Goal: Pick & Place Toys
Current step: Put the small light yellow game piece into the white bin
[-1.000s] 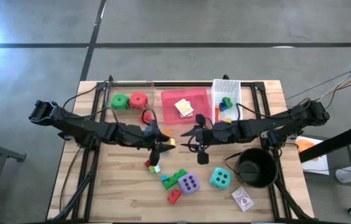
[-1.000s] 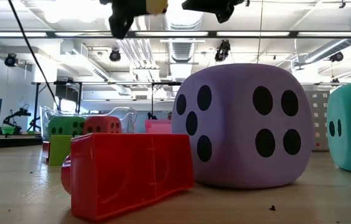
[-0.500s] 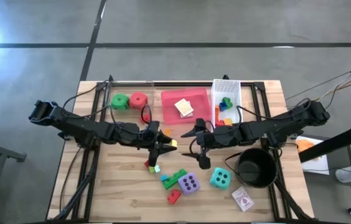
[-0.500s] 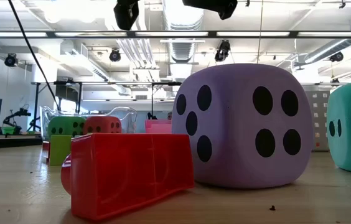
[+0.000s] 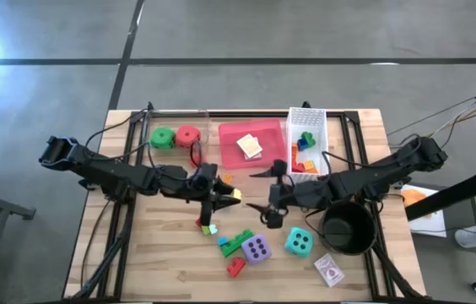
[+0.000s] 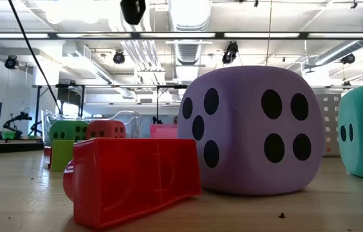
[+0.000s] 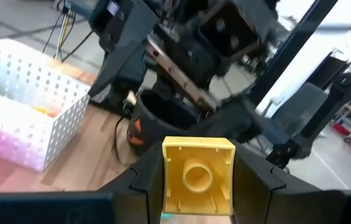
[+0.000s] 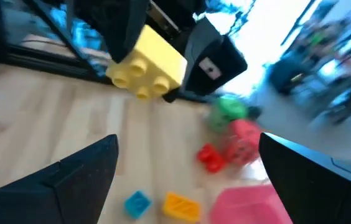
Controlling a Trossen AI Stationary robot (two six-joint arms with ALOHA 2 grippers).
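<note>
Above the wooden counter (image 5: 162,262), the left gripper (image 5: 228,198) clamps its fingers on a yellow brick (image 7: 198,176); the right gripper (image 5: 273,193) hangs spread at 3 o'clock, empty, under workshop ceiling lights (image 6: 104,35).

Four dice (image 5: 256,248), two card packs (image 5: 329,270)

Wooden tabletop (image 5: 162,262), bare along the near edge. White mesh basket (image 5: 316,127) set at the far edge. Pink tray (image 5: 229,145) placed just beside the basket. Black round pot (image 5: 346,228) stood near the right edge.
</note>
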